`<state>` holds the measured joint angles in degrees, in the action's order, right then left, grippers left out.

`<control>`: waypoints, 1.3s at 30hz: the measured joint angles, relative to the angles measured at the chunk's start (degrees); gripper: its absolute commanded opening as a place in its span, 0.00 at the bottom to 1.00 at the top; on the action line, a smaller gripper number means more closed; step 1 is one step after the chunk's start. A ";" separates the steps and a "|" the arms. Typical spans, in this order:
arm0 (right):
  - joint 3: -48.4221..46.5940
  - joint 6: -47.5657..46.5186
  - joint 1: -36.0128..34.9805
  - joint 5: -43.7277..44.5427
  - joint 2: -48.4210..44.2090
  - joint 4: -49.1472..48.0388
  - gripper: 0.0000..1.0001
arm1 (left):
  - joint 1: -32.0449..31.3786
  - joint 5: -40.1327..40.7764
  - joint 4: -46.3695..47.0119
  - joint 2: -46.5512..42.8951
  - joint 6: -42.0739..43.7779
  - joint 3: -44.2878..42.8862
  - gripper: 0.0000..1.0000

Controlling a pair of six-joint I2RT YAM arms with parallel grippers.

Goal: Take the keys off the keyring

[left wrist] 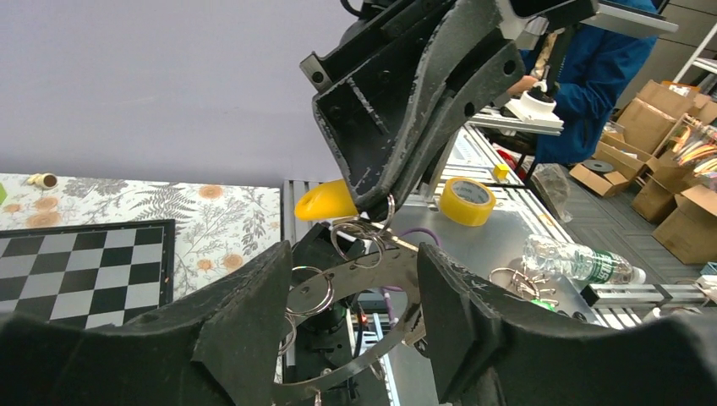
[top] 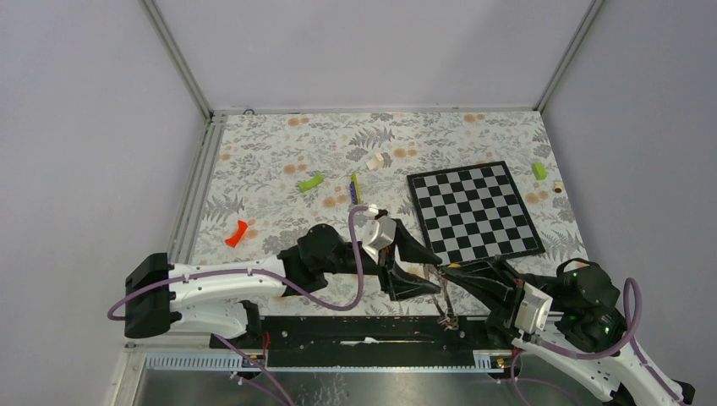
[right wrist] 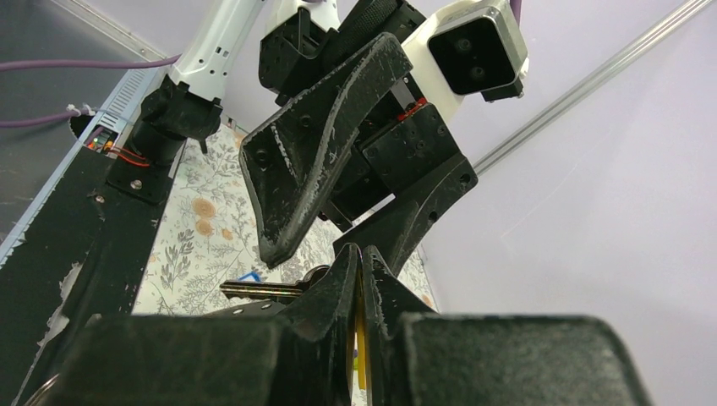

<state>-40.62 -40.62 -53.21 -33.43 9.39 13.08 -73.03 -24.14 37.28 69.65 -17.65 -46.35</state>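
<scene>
The keyring (left wrist: 359, 272) is found just off the near left corner of the checkered board (top: 473, 211), between the two grippers. Only part of it is shown in any view. From the left wrist, a flat, silvery-grey band is seen curving between the dark fingers, and its lower arc is partly hidden by the left finger. From above it is reduced to thin lines and is hard to trace.

Small split rings (left wrist: 309, 292) are threaded on the band, and some overlap so that their number cannot be told. The left gripper (left wrist: 351, 258) is spread, with one finger on each side of the band, and no contact with it can be made out. The right gripper (left wrist: 372, 199) is clamped on the yellow-tagged key (left wrist: 325, 201). The rounded plastic end of that key sticks out beside the fingertips, while its blade is hidden.

From the right wrist, a dark key (right wrist: 262, 290) is seen lying level beside the pinched fingers, with a scrap of blue above it; its tag is covered. The other keys cannot be told apart from above.

In the left wrist view, well to the right of the board, a water bottle (left wrist: 579, 262) is seen lying on its side. Its green and white label carries print too small to be read
</scene>
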 measured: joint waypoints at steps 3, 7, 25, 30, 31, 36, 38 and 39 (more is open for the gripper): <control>-0.02 0.02 0.00 -0.02 -0.09 0.02 0.00 | 0.02 -1.27 0.37 -0.31 0.02 0.13 0.61; -0.31 0.76 0.00 -0.24 -0.04 0.44 0.00 | 0.02 -2.40 1.33 -1.29 0.04 1.14 0.61; -3.54 4.92 0.00 -3.78 1.01 1.55 0.00 | 0.00 -0.92 1.90 -4.35 1.38 2.25 0.59; -3.58 5.53 0.00 -4.31 1.57 1.22 0.00 | 0.00 -0.13 1.92 -4.39 1.55 2.25 0.58; -3.58 5.64 0.00 -4.44 1.66 1.20 0.00 | 0.00 -0.15 1.92 -4.35 1.55 2.25 0.58; -3.58 6.05 0.00 -5.14 1.95 0.74 0.00 | 0.00 -1.11 2.60 -3.10 1.22 2.23 0.56; -3.58 6.12 0.00 -5.18 2.01 0.44 0.00 | 0.00 -1.92 3.17 -2.32 0.96 2.23 0.56; -3.58 6.14 0.00 -5.20 2.03 0.31 0.00 | 0.00 -2.32 3.28 -2.01 0.79 2.23 0.56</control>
<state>-44.21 -34.48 -53.21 -38.63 11.42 13.39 -73.03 -26.46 40.56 67.64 -16.86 -44.12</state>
